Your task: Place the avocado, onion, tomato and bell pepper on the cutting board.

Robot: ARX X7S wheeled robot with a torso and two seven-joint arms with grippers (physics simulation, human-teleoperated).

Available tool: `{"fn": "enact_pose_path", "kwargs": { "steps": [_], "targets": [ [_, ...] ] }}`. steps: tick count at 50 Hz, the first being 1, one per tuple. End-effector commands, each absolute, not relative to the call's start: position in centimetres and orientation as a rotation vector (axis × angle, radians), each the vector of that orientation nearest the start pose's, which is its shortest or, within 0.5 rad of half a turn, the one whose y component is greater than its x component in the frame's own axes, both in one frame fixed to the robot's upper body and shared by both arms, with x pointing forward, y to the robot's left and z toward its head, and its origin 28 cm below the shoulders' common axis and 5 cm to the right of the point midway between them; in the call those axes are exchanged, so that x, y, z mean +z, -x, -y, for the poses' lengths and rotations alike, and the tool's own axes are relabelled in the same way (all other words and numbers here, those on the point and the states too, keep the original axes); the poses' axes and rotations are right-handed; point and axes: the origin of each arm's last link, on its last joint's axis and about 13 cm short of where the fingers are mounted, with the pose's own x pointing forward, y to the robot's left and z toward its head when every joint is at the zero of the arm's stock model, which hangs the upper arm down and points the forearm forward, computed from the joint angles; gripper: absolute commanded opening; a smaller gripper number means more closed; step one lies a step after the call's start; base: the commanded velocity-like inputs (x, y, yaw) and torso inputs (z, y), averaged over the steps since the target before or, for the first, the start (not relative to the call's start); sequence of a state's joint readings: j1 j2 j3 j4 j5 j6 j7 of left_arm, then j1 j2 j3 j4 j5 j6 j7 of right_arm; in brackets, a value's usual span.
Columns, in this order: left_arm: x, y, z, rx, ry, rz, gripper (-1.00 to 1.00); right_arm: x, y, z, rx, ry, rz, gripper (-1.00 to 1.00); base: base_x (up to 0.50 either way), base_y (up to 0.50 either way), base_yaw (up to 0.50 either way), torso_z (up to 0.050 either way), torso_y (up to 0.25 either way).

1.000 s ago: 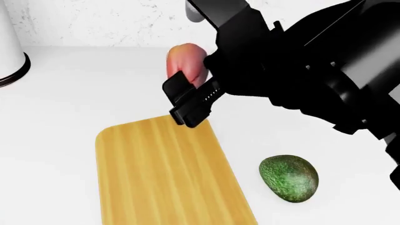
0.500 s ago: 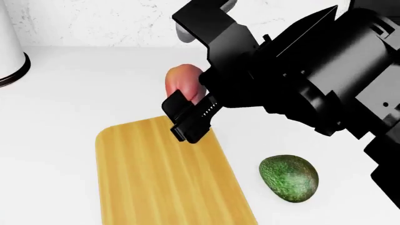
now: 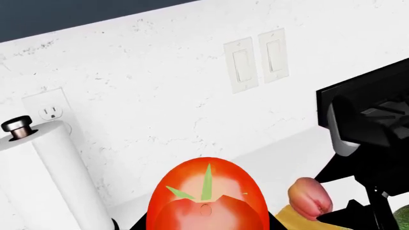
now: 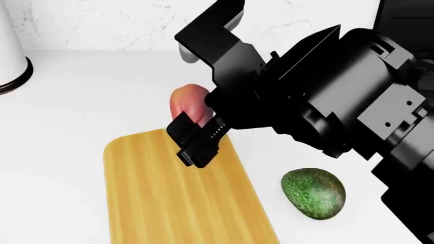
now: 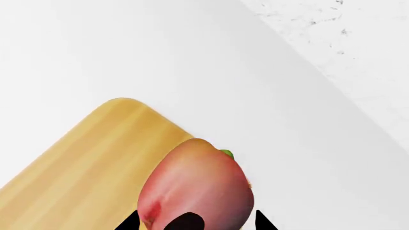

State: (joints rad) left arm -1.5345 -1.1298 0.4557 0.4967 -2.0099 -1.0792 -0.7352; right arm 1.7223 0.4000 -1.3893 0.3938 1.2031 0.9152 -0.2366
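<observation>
My right gripper (image 4: 192, 133) is shut on the pinkish lobed bell pepper (image 4: 186, 101) and holds it just above the far edge of the wooden cutting board (image 4: 176, 198). The right wrist view shows the bell pepper (image 5: 198, 187) between the dark jaws, over the cutting board's (image 5: 83, 153) corner. On the counter to the right of the board lies the dark green avocado (image 4: 313, 193). In the left wrist view, my left gripper (image 3: 204, 225) is shut on the glossy red tomato (image 3: 208, 201), with the bell pepper (image 3: 310, 199) beyond it. The onion is out of view.
A white paper towel roll (image 3: 45, 182) on a dark base stands at the counter's back left, and the same roll (image 4: 10, 51) shows in the head view. The wall behind carries an outlet (image 3: 51, 111) and two switches (image 3: 259, 57). White counter surrounds the board.
My right gripper has come down and to the left with the bell pepper, from behind the board to just over its far edge. The avocado and board have not moved.
</observation>
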Motion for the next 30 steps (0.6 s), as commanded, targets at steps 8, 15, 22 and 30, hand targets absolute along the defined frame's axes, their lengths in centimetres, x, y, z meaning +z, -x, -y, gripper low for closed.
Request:
{"fn": "enact_pose_path", "kwargs": {
  "steps": [8,15,22,30],
  "targets": [
    [36.49,-16.47,-28.73,-0.303,-0.218,0.040,-1.00,29.01,-36.50,8.28,0.783,0.533,-0.523,-1.00,0.00,0.00,0.00,0.000,0.000],
    [36.43,-16.43,-28.75,-0.302,-0.217,0.040,-1.00,28.68,-36.47,8.07,0.788,0.534,-0.521,-1.00,0.00,0.00,0.00,0.000,0.000],
    [36.44,-16.38,-28.86,-0.299,-0.216,0.041,-1.00,28.67,-36.54,7.94,0.789,0.537,-0.522,-1.00,0.00,0.00,0.00,0.000,0.000],
    [36.50,-16.29,-28.82,-0.300,-0.217,0.044,-1.00,29.29,-36.24,8.18,0.785,0.541,-0.505,1.00,0.00,0.00,0.00,0.000,0.000]
  ]
}}
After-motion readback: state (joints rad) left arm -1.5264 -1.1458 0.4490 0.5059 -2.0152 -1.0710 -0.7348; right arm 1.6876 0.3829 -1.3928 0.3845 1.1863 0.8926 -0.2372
